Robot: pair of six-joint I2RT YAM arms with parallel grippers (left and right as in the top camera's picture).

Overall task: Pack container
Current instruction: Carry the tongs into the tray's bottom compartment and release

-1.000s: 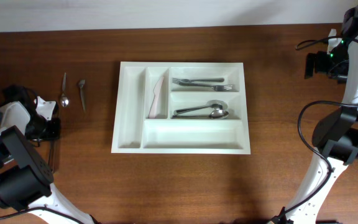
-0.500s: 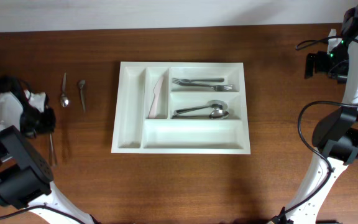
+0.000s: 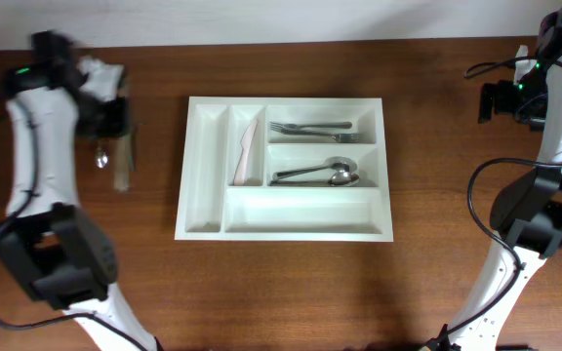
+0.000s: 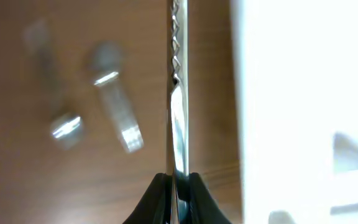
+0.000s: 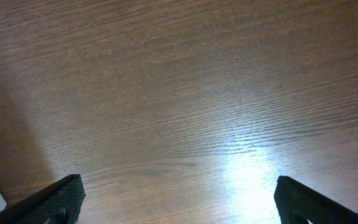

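The white container (image 3: 203, 185) lies mid-table. It holds a white knife (image 3: 249, 151) in a narrow compartment, forks (image 3: 320, 130) and spoons (image 3: 318, 175) in crosswise ones. My left gripper (image 3: 113, 119), blurred, is left of the container and shut on a metal knife (image 3: 123, 166). In the left wrist view the gripper (image 4: 178, 186) holds the serrated knife (image 4: 178, 93) edge-on, with the container wall (image 4: 303, 93) to the right. My right gripper (image 3: 501, 100) is open and empty at the far right, its fingertips (image 5: 61, 198) over bare table.
Two small metal utensils (image 4: 114, 99) lie on the wood left of the held knife, blurred; one shows in the overhead view (image 3: 100, 156) under my left arm. The table's far edge runs just behind both arms.
My left arm has swung from the near left to the far left, carrying the knife to beside the container's left wall. The right arm has not moved.
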